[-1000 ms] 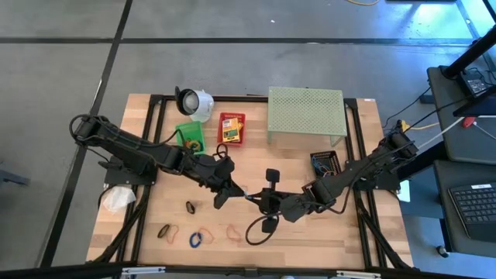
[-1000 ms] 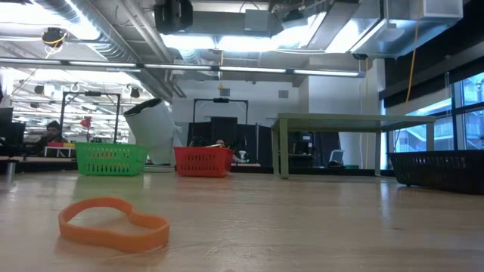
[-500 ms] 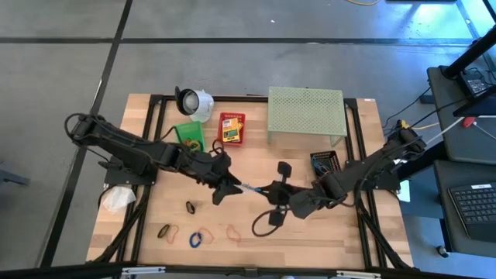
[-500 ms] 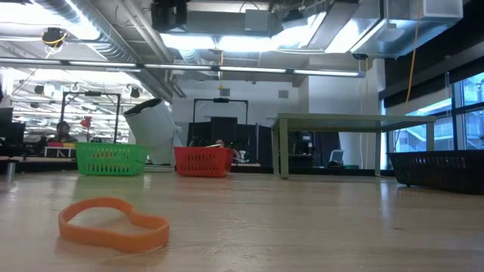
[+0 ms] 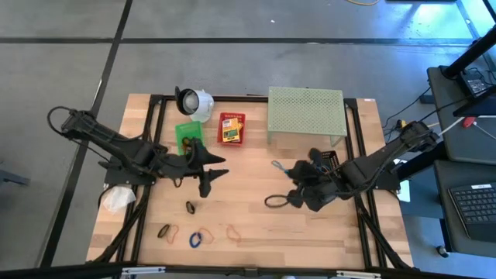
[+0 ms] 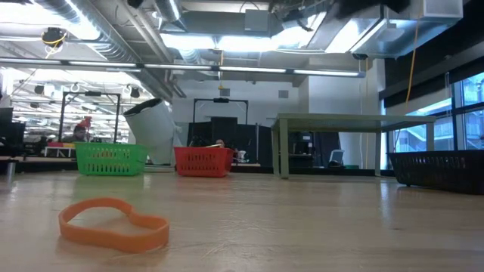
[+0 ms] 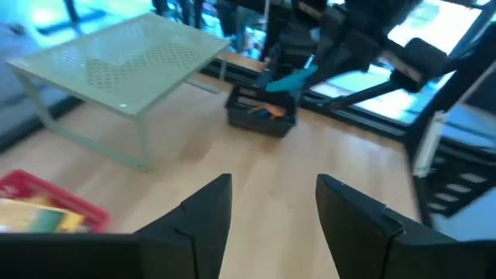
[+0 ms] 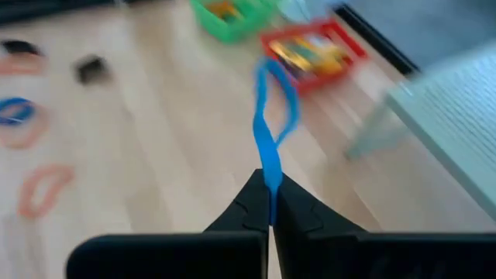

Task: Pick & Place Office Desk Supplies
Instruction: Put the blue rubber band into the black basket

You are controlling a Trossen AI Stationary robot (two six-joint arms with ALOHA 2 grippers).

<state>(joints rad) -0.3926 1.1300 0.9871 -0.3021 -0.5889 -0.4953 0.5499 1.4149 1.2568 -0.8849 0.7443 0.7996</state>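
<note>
Band (image 8: pixel 270 132), blue, pinched by right gripper (image 8: pixel 270 208); left gripper (image 7: pixel 271 203) spread, mid-table.

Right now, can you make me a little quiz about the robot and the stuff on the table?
1. What does the right gripper pinch?
2. True or false: the left gripper is open and empty.
3. Which basket holds the crayon box: A green, B red, C black?

Key
1. A blue rubber band, hanging from its shut fingers.
2. True; nothing sits between its spread fingers.
3. B, the red basket, beside the green basket and the pale green shelf.
</note>
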